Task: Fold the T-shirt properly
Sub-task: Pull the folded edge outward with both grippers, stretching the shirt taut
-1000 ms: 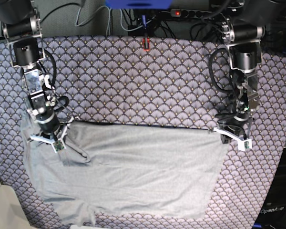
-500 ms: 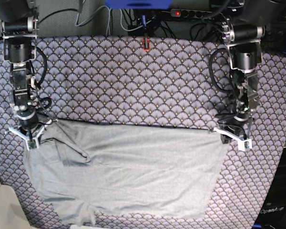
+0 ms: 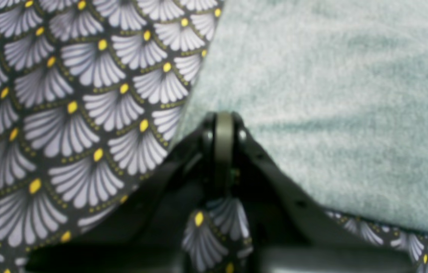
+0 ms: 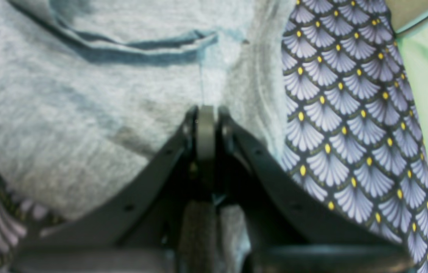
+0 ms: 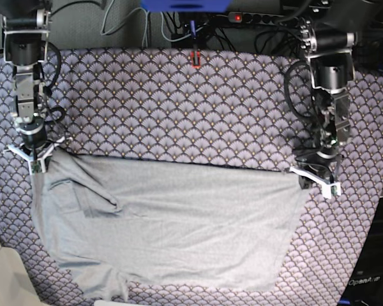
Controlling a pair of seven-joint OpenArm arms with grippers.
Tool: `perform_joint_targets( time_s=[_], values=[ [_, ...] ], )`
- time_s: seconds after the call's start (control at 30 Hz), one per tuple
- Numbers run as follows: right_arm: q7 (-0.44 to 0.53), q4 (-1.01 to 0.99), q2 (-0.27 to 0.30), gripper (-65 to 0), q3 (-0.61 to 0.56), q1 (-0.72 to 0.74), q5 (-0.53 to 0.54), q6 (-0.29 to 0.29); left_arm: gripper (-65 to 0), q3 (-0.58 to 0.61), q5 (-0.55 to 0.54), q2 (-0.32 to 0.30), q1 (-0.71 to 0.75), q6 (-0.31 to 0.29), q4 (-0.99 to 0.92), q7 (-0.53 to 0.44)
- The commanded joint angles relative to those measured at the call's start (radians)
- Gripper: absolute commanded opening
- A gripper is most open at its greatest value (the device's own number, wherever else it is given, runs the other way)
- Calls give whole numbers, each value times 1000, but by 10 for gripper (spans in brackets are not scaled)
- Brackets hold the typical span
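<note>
My left tool (image 5: 314,176) is clenched on the far right corner of the T-shirt (image 5: 179,223) as the base view shows it; in the left wrist view its closed tips (image 3: 223,131) sit right at the grey edge, with a pinch of patterned cloth (image 3: 85,94) showing between the black fingers nearer the camera. My right tool (image 5: 33,155) is clenched as well, gripping the T-shirt's far left corner in the base view: in the right wrist view the shut tips (image 4: 206,127) bite into grey knit, and a dark fold line runs across the fabric just beyond them. In the base view the T-shirt spreads flat from these two grips toward the near side of the bench, its far edge running nearly straight between my tools. Its left part is rumpled, with a crease slanting down from the held corner, and a sleeve bunches at the near left edge. Its right side slants inward toward the near edge. The purple fan-scale cloth covers the whole bench under it and shows all around, widest on the far side. A small red object (image 5: 195,58) sits at the bench's far edge, and cables with a power strip (image 5: 255,18) lie beyond it.
</note>
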Motion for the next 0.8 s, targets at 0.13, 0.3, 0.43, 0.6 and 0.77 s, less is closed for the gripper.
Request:
perform_joint_targets(
  time_s=[0.13,0.3,0.43,0.6,0.77],
  values=[
    [-29,-5,21,-626,3,-69,-7,-1,-650,-7,44,-47,28,53,-6,132],
    [25,-5,21,-626,3,-118,-7,-1,-650,-5,41,-68,71,51,14,135],
    [39,-5,22,-626,3,-144,-7,-1,-650,-7,41,-70,155,51,141,189],
    [45,-3,22,-626,3,-172,-7,1,-650,-8,41,-68,244,51,322,278],
    [128,2,31,-626,3,-243,-7,1,-650,-8,43,-70,306,51,395,294]
  ],
)
